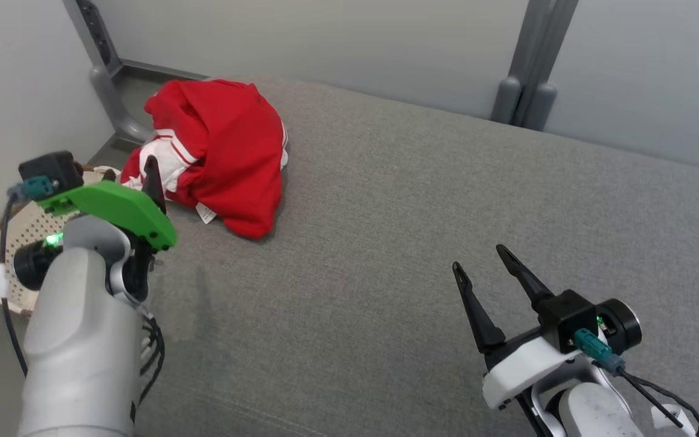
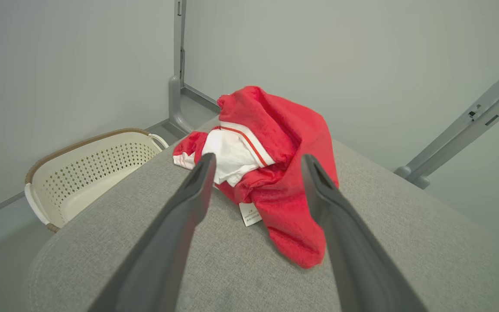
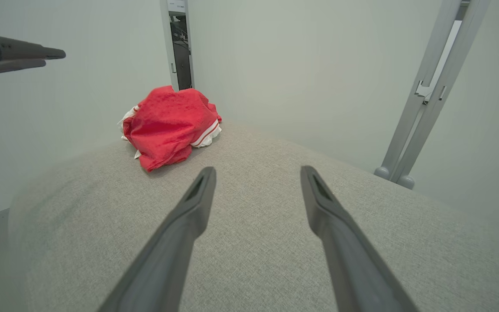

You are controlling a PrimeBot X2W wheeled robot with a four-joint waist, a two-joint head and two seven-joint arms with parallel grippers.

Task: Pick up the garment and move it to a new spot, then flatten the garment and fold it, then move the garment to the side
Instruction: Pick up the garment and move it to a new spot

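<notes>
A crumpled red garment (image 1: pixel 228 158) with white parts and red stripes lies in a heap at the far left corner of the grey padded surface (image 1: pixel 386 243). In the left wrist view the garment (image 2: pixel 284 173) sits just past my open left gripper (image 2: pixel 258 162), and nothing is between the fingers. In the head view one dark finger (image 1: pixel 154 182) of the left gripper stands at the garment's near left edge. My right gripper (image 1: pixel 480 258) hovers open and empty over the surface at the lower right, far from the garment (image 3: pixel 167 125).
A cream perforated laundry basket (image 2: pixel 89 173) stands on the floor beside the surface's left edge. Grey metal posts (image 1: pixel 528 73) rise against the pale wall behind. The left gripper's fingers (image 3: pixel 24 54) show at the upper left of the right wrist view.
</notes>
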